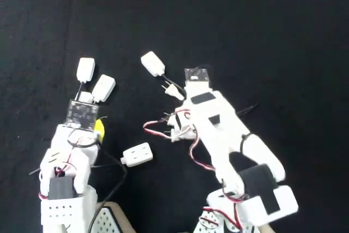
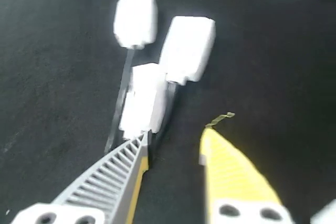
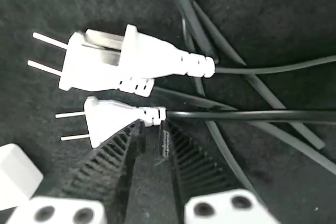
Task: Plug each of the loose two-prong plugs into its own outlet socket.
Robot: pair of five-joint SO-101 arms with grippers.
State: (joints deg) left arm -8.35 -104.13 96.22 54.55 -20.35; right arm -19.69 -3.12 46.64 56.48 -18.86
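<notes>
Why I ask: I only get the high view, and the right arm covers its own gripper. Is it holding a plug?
Observer: No. Its wrist view shows the right gripper empty, jaws a narrow gap apart, right by the cord end of the smaller plug.
Operator: Just one plug there?
Observer: Three. Two larger plugs lie beside it, prongs pointing the same way, all loose.
Operator: And the left gripper?
Observer: The left gripper is open. Its grey fingertip is at a third white block, which the arm hides from you.
</notes>
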